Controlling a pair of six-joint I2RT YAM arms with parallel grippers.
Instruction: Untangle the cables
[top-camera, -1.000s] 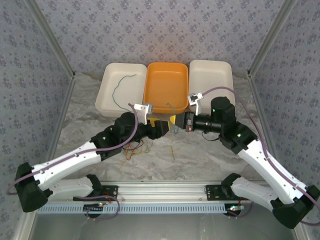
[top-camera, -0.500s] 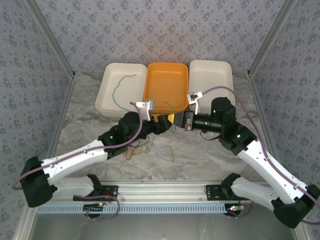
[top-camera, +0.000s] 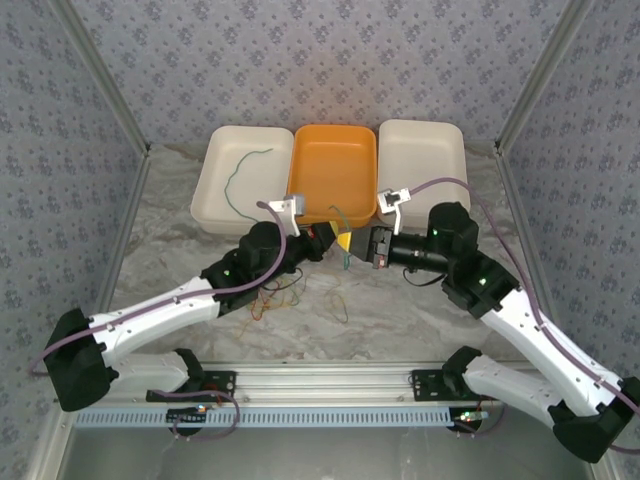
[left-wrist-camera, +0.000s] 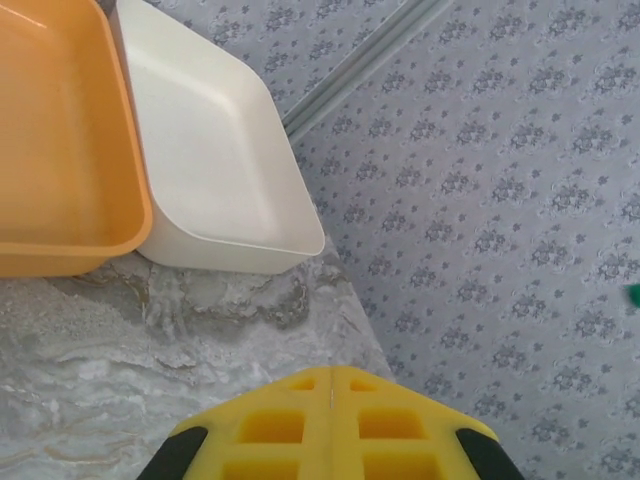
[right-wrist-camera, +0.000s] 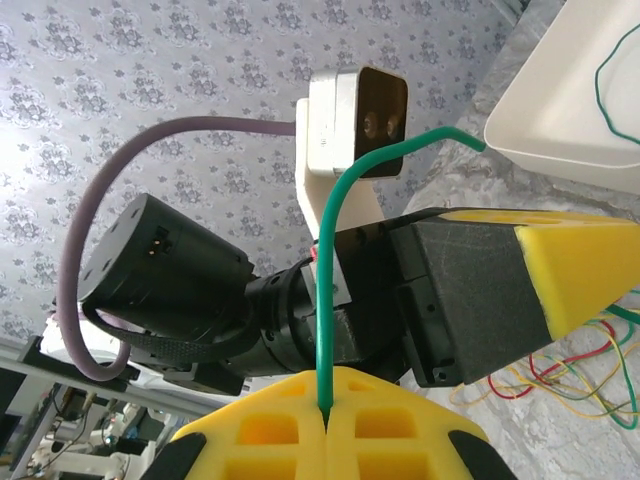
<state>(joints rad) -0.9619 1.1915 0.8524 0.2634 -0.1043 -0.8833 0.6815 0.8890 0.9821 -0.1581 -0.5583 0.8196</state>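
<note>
- The table (top-camera: 400, 300) carries 3 trays along its far side: a left cream tray (top-camera: 212, 205), an orange tray (top-camera: 335, 165) and a right cream tray (top-camera: 420, 160).
- Both arms meet just in front of the orange tray, wrists turned toward each other.
- The right gripper (right-wrist-camera: 325, 415) has its yellow pads pressed together on 1 green cable (right-wrist-camera: 323, 300), which rises straight out of the seam and bends over toward the left arm's wrist.
- The left gripper (left-wrist-camera: 330, 385) is also closed tight, pad against pad. No wire shows in its seam, so I cannot tell whether it has caught anything.
- The remaining tangle (top-camera: 272, 295) of red, yellow and green wires lies on the table under the left arm, and a second green cable (top-camera: 240, 175) already lies in the left cream tray.
- Step in hand, as I judge it: separating the held green cable from the tangle.
- The next move likely calls for a slow, steady pull away from the tangle, watching that no other strands drag along.
</note>
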